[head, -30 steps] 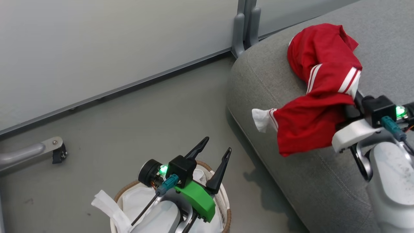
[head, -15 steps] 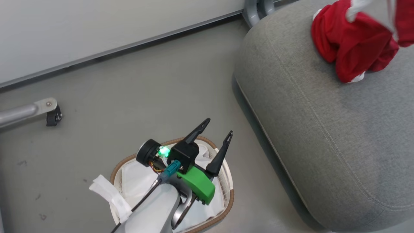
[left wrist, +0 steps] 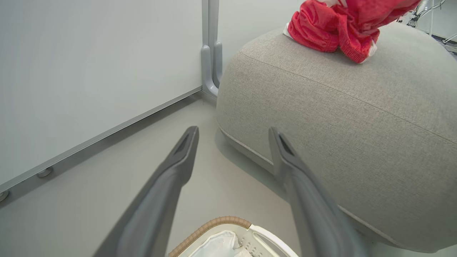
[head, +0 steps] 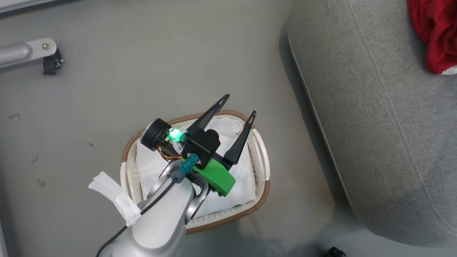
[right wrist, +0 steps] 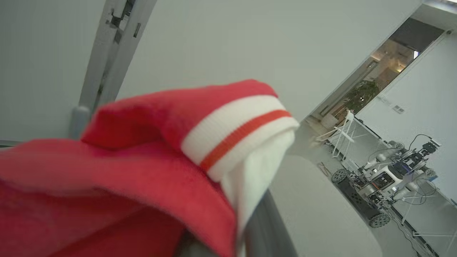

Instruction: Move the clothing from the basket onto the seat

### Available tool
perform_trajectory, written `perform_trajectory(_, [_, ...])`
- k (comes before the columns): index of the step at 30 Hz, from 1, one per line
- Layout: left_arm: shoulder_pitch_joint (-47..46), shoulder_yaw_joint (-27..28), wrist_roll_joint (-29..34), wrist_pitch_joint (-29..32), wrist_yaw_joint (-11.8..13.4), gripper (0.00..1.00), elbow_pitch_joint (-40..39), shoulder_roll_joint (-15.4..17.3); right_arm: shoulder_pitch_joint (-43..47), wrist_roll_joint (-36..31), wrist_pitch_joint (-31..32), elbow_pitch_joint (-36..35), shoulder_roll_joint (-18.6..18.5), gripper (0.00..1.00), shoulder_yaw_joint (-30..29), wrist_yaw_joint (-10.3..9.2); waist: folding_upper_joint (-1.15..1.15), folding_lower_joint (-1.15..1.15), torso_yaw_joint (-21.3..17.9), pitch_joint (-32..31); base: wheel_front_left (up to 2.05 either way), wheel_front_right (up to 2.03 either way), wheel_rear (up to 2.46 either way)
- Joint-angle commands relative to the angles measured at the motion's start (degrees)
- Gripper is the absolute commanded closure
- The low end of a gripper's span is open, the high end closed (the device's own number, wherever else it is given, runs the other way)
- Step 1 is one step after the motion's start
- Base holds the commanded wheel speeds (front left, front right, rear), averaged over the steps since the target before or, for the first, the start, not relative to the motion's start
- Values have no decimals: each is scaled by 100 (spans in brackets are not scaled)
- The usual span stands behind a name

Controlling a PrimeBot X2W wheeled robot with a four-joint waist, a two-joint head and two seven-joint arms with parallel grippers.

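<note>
Clothing (head: pixel 437 39) is left at one o'clock on the seat (head: pixel 375 107), view tipped down; basket (head: pixel 228 217) emptied; left pincer (head: pixel 240 105) spread, right pincer shut on the red garment.

Head view looks steeply down, left wrist view low and forward; both share the seat (head: pixel 375 125).

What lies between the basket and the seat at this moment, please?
Only bare grey floor lies between the basket and the seat. The head view shows that strip plainly, with nothing lying on it.
</note>
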Motion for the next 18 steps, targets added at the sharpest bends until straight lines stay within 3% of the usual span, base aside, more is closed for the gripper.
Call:
perform_trajectory(1, [-110,25,52,4,-20,0,-27,59,96,-60,-14,106,109,100,-54,-8,0,-1,81,392,0,0,0])
perform_trajectory(7, [-10,31,91,4,-23,0,6,60,329,-264,-14,405,487,100,-178,-8,0,-1,17,382,0,0,0])
perform_trajectory(10, [66,26,47,4,-25,0,6,50,416,-306,-14,444,591,63,-220,-8,0,-1,-22,310,0,0,0])
perform_trajectory(11, [78,28,35,4,-25,0,6,47,440,-304,-14,452,614,60,-222,-8,0,-1,-35,286,0,0,0])
perform_trajectory(12, [93,27,12,4,-26,0,3,42,472,-300,-14,449,633,12,-221,-8,0,-1,-49,256,0,0,0])
perform_trajectory(13, [110,27,-8,4,-26,0,6,41,508,-291,-14,436,650,0,-213,-8,0,-1,-64,222,0,0,0])
perform_trajectory(18, [183,54,-119,4,-24,0,37,19,748,-163,-14,346,708,0,-80,-8,0,-1,-126,37,0,0,0])
